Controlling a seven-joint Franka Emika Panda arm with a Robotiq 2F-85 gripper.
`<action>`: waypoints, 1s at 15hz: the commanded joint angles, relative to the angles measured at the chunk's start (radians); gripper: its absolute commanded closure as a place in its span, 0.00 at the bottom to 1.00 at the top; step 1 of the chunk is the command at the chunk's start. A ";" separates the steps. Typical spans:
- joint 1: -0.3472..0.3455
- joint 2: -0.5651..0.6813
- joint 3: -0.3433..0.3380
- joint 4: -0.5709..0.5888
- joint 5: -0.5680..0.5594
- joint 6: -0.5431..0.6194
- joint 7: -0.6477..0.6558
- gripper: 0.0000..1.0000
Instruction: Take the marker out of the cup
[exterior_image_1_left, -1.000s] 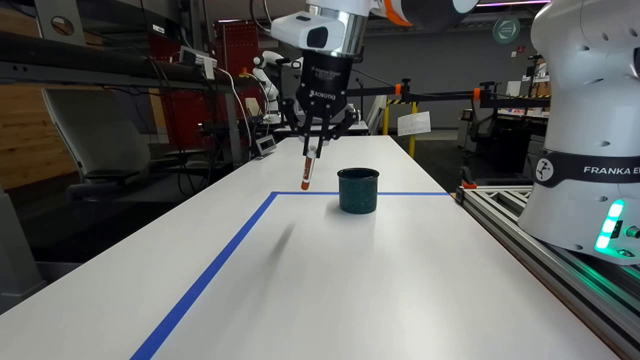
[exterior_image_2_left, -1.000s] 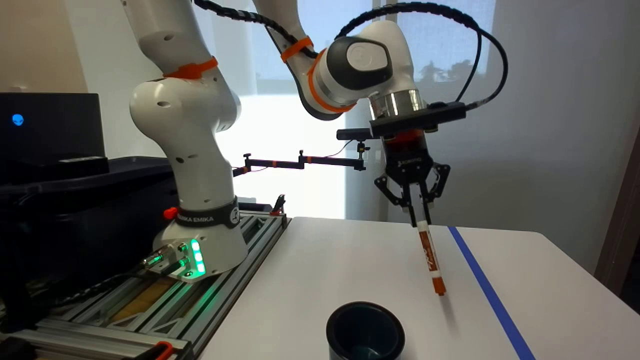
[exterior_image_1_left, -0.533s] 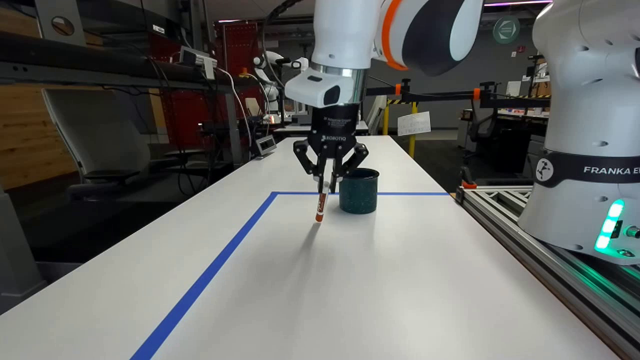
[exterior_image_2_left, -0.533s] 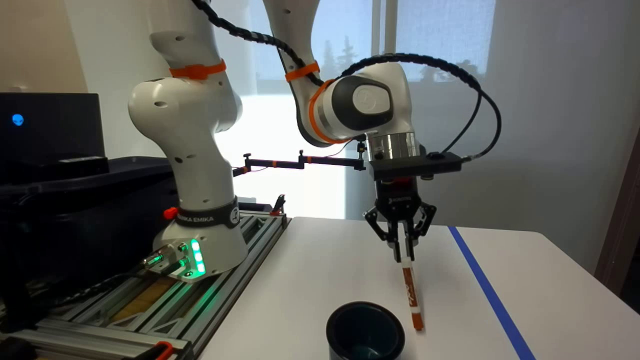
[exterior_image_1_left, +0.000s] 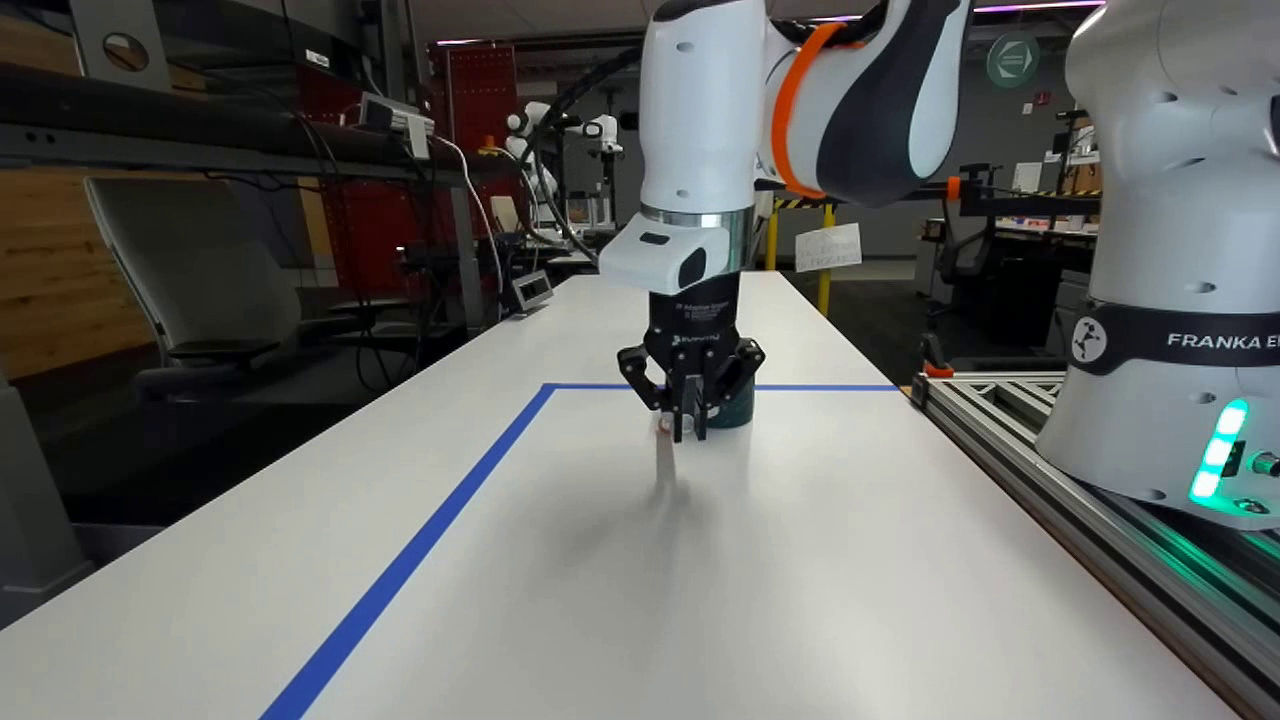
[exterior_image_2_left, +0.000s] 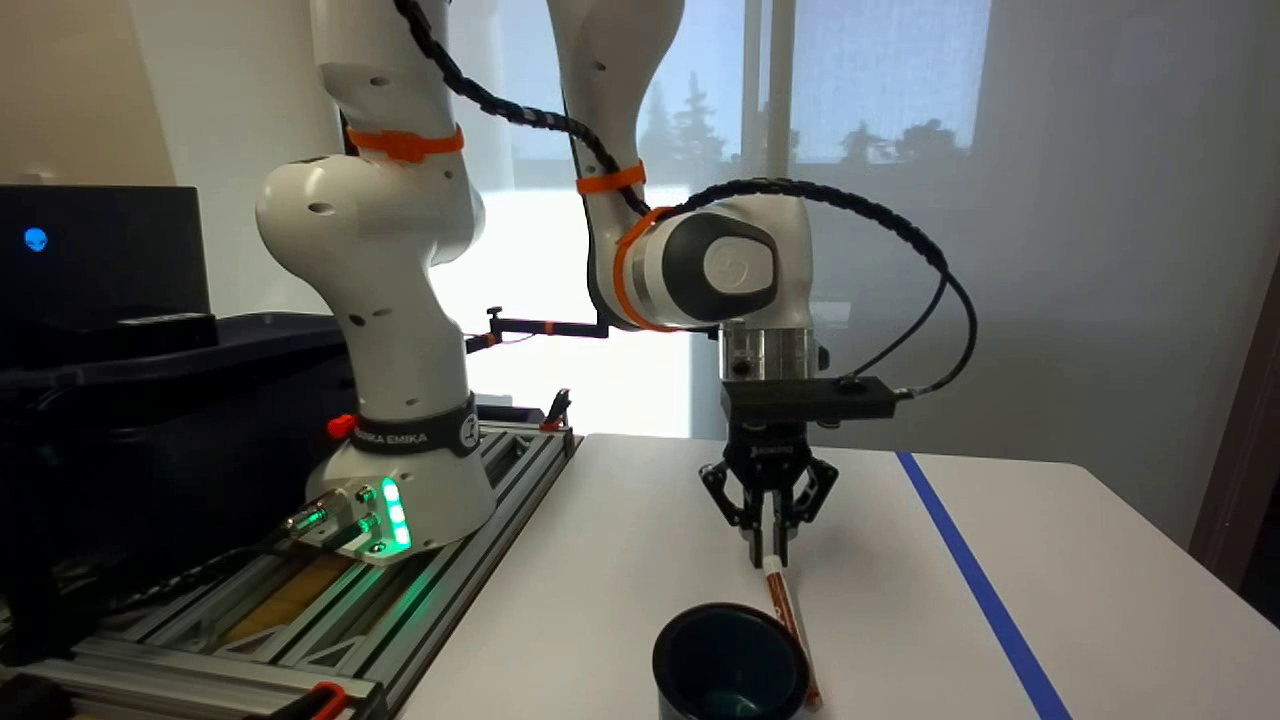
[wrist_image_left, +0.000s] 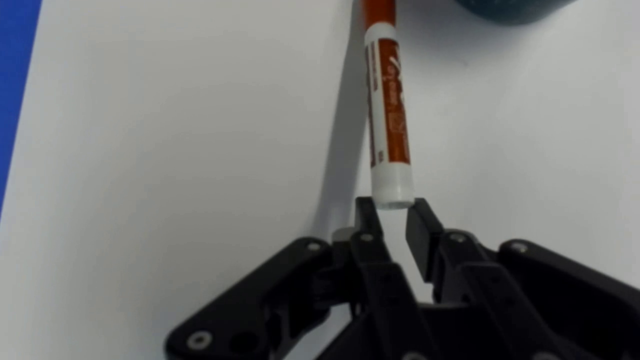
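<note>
The marker (wrist_image_left: 392, 105) is reddish-brown with a white end. My gripper (wrist_image_left: 392, 204) is shut on that white end, which sits between the fingertips. The marker slants away from the fingers, close over the table; I cannot tell whether its far end touches it. In an exterior view it also shows slanting from the gripper (exterior_image_2_left: 770, 560), outside and beside the cup (exterior_image_2_left: 730, 665), partly behind the rim. The dark teal cup stands upright, and its visible inside holds no marker. In an exterior view the gripper (exterior_image_1_left: 690, 435) partly hides the cup (exterior_image_1_left: 738, 410) and most of the marker.
The white table (exterior_image_1_left: 560, 600) has blue tape lines (exterior_image_1_left: 420, 540). The rail with the robot base (exterior_image_2_left: 480, 560) runs along one side of the table. The cup's lower part also shows at the top of the wrist view (wrist_image_left: 515, 10).
My gripper has moved down close to the table and nearer the cup, with the marker still in it. The marker has gone from nearly in line with the fingers to more slanted.
</note>
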 joint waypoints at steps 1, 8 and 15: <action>-0.017 0.035 0.013 0.000 0.018 0.024 -0.019 0.95; -0.073 0.034 0.133 0.005 0.303 -0.016 -0.095 0.38; -0.026 -0.231 0.203 0.006 0.642 -0.202 -0.012 0.00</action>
